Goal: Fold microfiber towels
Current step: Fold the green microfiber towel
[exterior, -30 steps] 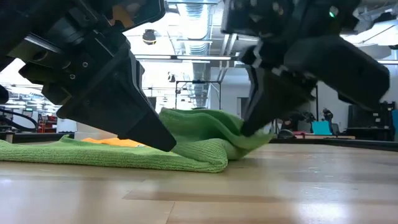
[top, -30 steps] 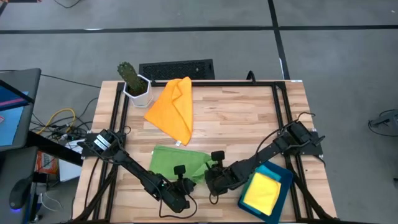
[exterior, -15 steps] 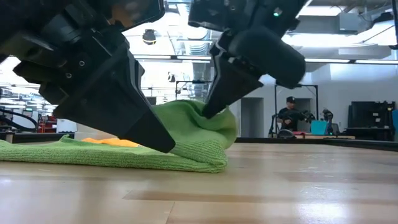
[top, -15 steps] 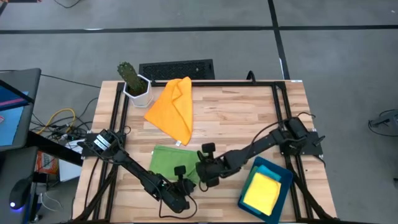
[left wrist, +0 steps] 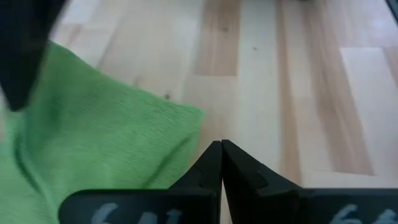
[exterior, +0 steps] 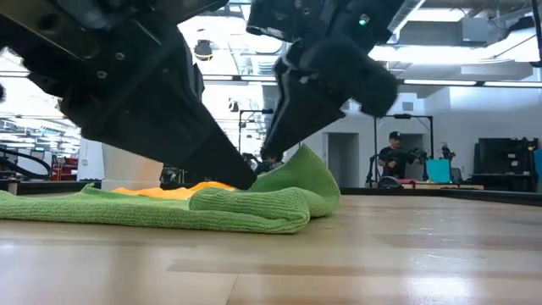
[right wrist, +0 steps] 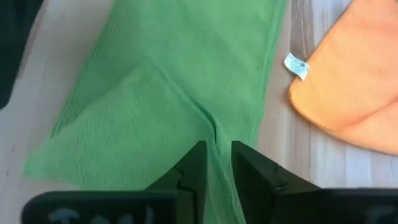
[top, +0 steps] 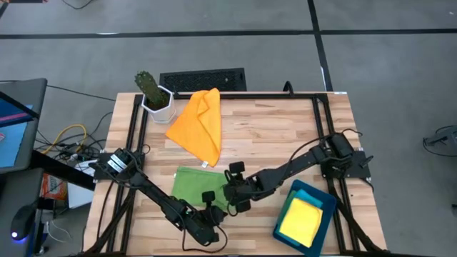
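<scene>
My right end effector (right wrist: pixel 214 163) sits slightly open over the green towel (right wrist: pixel 168 93); I'd release cleanly so the fold stays flat.

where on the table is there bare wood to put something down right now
Bare wood runs from the orange towel to the table's right rail, above the right arm. Crowded: the near edge, with the green towel, both arms and the teal tray.

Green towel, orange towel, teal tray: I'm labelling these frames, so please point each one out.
green towel (right wrist: pixel 186 74): right wrist view, on its flat unfolded layer.
orange towel (top: pixel 200 121): high view, on the middle of the cloth.
teal tray (top: pixel 327 202): high view, on its bare rim beside the yellow cloth.
</scene>
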`<state>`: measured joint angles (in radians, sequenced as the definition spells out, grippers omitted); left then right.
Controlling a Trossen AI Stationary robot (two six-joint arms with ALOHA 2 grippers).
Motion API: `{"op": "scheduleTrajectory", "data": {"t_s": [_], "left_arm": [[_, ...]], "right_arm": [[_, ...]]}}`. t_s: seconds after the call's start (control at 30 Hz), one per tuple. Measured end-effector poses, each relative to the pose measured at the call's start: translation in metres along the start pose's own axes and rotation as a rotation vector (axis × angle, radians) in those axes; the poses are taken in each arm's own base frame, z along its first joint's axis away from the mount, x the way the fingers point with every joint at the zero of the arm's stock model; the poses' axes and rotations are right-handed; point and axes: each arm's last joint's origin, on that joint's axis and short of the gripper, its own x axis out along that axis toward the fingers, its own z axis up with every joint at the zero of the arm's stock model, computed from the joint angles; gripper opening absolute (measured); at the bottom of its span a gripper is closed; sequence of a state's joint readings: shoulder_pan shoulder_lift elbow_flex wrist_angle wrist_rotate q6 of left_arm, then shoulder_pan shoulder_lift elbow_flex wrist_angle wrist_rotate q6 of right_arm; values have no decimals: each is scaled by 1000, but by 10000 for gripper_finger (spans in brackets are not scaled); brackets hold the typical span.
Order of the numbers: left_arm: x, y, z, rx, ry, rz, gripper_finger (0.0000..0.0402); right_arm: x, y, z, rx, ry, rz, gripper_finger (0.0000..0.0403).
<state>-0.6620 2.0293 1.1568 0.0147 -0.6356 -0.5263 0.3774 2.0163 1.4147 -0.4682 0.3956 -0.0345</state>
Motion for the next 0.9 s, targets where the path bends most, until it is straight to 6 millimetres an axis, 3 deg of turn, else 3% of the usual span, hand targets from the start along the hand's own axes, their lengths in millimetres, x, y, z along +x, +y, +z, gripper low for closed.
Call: {"op": "scheduleTrajectory", "data": {"t_s": [0.2,0.33,0.47,0.63,0.9], "left_arm": [[-7,5,19,66,-31,76,2],[-14,9,30,139,8,129,2],[-26,13,29,166,83,171,2],[-56,13,31,122,95,193,2],[-85,5,26,101,38,228,2]], "right_arm": [[-40,-6,-5,-20,58,-59,125],[-54,-11,-15,-19,94,-57,148],[-48,-13,-23,-61,103,-10,188],[-27,-14,-21,-117,74,18,230],[4,-19,-26,-121,110,42,218]]}}
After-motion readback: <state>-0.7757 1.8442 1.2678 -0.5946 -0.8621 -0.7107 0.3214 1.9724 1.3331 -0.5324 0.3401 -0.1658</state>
